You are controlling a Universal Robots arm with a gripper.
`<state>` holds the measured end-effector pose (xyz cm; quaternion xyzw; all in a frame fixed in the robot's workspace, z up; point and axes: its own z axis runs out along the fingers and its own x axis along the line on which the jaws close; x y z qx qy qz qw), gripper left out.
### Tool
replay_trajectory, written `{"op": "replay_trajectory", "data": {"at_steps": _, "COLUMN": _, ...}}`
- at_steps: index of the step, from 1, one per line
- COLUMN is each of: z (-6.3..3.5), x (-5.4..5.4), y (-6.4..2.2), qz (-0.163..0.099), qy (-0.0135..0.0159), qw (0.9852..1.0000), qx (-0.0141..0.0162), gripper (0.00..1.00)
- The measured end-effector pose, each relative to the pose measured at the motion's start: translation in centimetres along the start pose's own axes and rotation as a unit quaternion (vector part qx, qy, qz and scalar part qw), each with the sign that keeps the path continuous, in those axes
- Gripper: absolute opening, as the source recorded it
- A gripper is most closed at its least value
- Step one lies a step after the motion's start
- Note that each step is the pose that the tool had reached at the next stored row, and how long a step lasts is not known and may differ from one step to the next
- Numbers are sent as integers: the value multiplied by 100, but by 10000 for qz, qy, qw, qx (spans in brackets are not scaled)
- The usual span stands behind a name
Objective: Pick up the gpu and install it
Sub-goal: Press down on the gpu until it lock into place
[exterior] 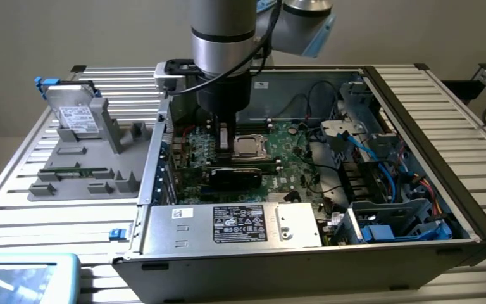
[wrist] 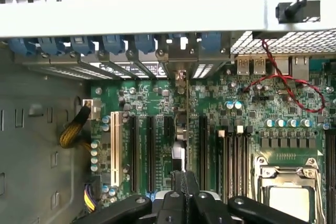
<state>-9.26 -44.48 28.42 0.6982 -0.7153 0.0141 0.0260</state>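
I have the arm lowered into the open computer case (exterior: 479,237), wrist over the motherboard (exterior: 290,155) in the middle of the exterior frame. The gripper (wrist: 184,192) is clenched on the gpu (wrist: 182,124), which I see edge-on in the wrist view: a thin card standing upright, running from the fingertips at bottom centre up toward the rear bracket openings (wrist: 178,51). Its silvery end bracket appears to sit at one of those openings, just under the row of blue retention clips (wrist: 113,43).

The card's lower edge looks to be at or in the expansion slot between the long black slots (wrist: 149,153) and the slot beside the memory sockets (wrist: 236,156); I cannot tell whether it is fully seated.

In the exterior view, a dark card-shaped block (exterior: 238,174) lies just below the processor socket (exterior: 250,145).

Judgement for this step: keep the card vertical and parallel to its slot, press straight down with no twist, and check that the bracket tongue drops cleanly behind the case wall. Any tilt risks jamming the edge connector.

At upper left of the exterior frame, the hard drive (exterior: 78,117) stands in the grey parts holder (exterior: 66,183), untouched.
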Motion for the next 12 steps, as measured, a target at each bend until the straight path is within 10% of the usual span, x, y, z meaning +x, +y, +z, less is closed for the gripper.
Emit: {"op": "replay_trajectory", "data": {"at_steps": 12, "z": -43, "x": 3, "y": 18, "qz": 0, "qy": 0, "qw": 10000, "qx": -1, "gripper": 12}}
